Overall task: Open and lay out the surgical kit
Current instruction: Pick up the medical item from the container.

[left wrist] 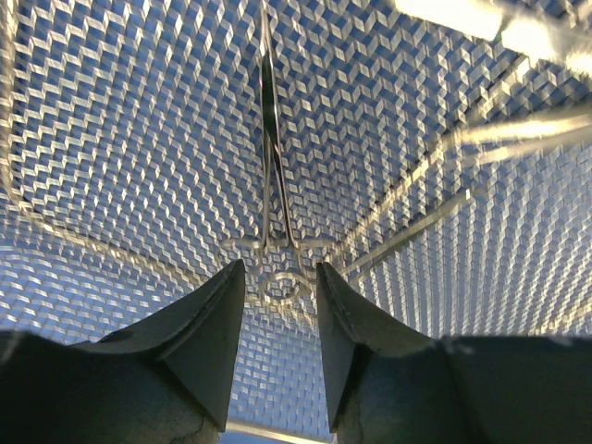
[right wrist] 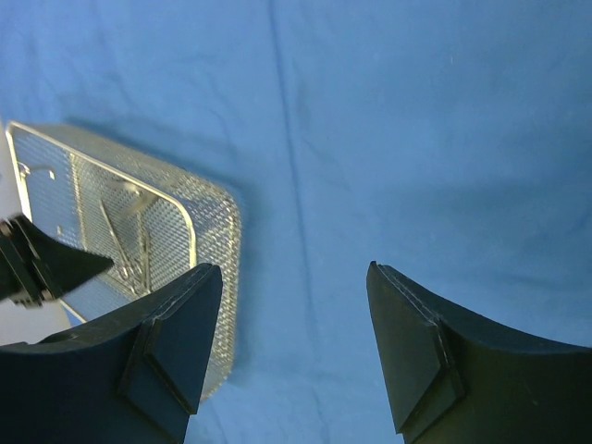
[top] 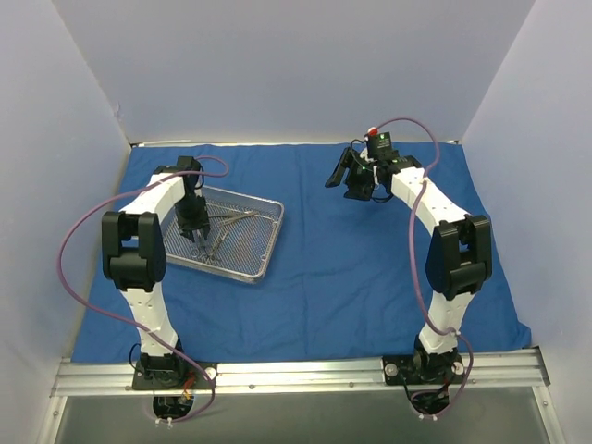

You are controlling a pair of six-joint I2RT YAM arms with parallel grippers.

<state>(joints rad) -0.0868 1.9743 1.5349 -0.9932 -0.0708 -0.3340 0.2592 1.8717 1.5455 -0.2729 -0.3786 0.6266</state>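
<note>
Near edge first: both arm bases (top: 171, 375) sit bolted to an aluminium rail (top: 296, 375), purple cables (top: 69, 250) looping off them. Below the rail a strip of grey surface shows at the frame's edge.

Past that, the blue cloth wrap (top: 351, 277) lies spread flat over the table w/ a few soft creases.

Left-centre on the cloth, the wire-mesh tray (top: 268, 242) sits skewed, its left side hidden behind the L arm (top: 139, 245).

L gripper (left wrist: 282, 276) is down inside the tray, fingers partly apart, straddling a ring handle of one scissor-like instrument (left wrist: 271, 148). Pads look just off the ring, can't tell if they touch. That instrument lies flat on the mesh, tips pointing away from the fingers.

More instruments (left wrist: 518, 129) lie to its right, blurred & blown out by glare, count unclear. From the top cam they're thin slivers, hard to separate.

Farther back on the right, R gripper (right wrist: 294, 277) hangs above bare cloth, jaws wide, nothing in them. Its wrist cam catches the tray at left, partly blocked by its own finger.

Room: plain pale walls (top: 277, 65) on three sides, meeting the cloth's far edge.
</note>
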